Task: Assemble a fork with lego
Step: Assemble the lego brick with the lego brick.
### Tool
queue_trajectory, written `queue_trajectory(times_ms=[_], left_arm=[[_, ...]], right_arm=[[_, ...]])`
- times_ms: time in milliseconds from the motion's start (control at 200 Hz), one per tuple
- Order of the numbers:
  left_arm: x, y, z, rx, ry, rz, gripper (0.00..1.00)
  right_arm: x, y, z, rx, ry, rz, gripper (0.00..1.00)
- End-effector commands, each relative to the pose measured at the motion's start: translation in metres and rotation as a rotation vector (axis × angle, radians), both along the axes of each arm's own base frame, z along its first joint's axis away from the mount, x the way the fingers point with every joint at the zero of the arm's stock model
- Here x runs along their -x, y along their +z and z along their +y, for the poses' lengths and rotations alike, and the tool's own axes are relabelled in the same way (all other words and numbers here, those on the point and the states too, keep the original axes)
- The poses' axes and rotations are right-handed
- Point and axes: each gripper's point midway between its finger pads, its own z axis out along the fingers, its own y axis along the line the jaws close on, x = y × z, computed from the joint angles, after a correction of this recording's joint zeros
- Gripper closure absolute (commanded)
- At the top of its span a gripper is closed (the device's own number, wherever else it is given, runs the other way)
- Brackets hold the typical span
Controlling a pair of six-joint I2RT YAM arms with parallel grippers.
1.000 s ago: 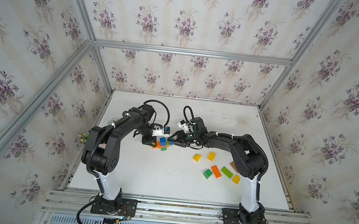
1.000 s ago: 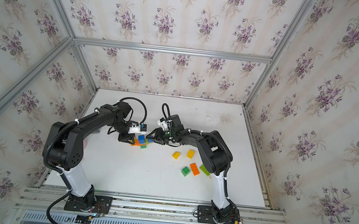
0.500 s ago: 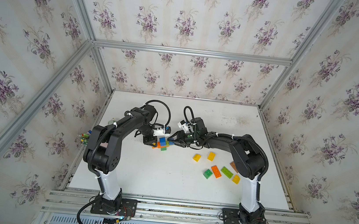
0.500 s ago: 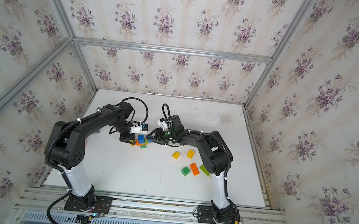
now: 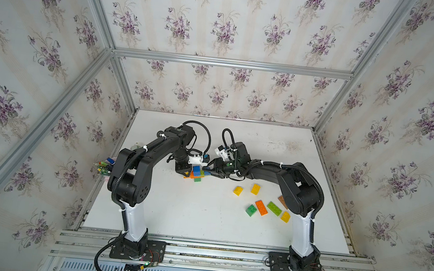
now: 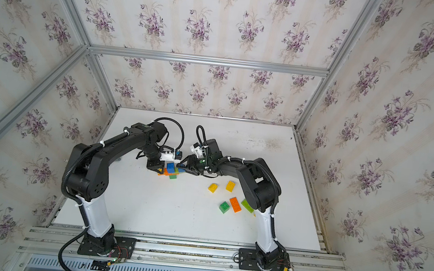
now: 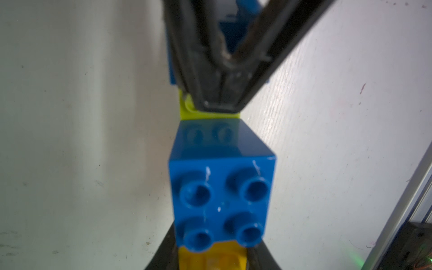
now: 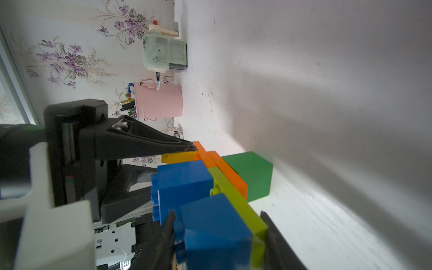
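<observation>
White table (image 5: 201, 217): both grippers clamp lego assembly (image 5: 196, 173) (loose bricks nearby).

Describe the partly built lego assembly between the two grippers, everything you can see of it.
The lego assembly is a small cluster of glossy plastic bricks near the middle of the white table: two blue bricks on a lime plate, an orange plate behind, a dark green brick on the table, and a yellow piece. The right gripper clamps a blue brick and the lime plate; the left gripper pinches the yellow-orange end.
</observation>
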Motion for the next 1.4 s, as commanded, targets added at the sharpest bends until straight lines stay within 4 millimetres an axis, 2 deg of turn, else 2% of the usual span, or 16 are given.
queue_trajectory(times_ms=[0,170,485,704,864,949,959,1044,1169,1399], left_arm=[[-0.006,-0.021,0.016,-0.124,-0.022,-0.019,0.86],[-0.005,-0.023,0.015,-0.129,0.003,-0.046,0.82],[-0.022,-0.001,0.004,-0.08,0.016,-0.115,0.69],[-0.023,0.0,0.003,-0.077,0.049,-0.103,0.61],[-0.024,0.0,0.003,-0.074,0.066,-0.108,0.48],[-0.026,0.003,0.0,-0.059,0.071,-0.119,0.46],[-0.026,0.004,0.0,-0.058,0.072,-0.121,0.43],[-0.028,0.006,-0.002,-0.047,0.081,-0.125,0.37],[-0.029,0.01,-0.002,-0.034,0.098,-0.142,0.33],[-0.014,0.015,0.0,0.011,0.131,-0.116,0.27]], right_arm=[[0.002,-0.027,-0.012,0.108,-0.037,0.025,0.54],[0.003,-0.027,-0.01,0.093,-0.033,0.034,0.54],[0.003,-0.023,-0.009,0.079,-0.028,0.026,0.54],[0.003,-0.021,-0.009,0.071,-0.021,0.02,0.52],[0.003,-0.017,-0.008,0.063,-0.014,0.012,0.49],[0.002,-0.015,-0.008,0.059,-0.013,0.006,0.48],[0.002,-0.015,-0.007,0.058,-0.012,0.005,0.48],[0.001,-0.012,-0.008,0.055,-0.013,-0.003,0.46],[0.0,-0.009,-0.01,0.053,-0.016,-0.014,0.39],[-0.004,0.001,-0.012,0.047,-0.021,-0.049,0.29]])
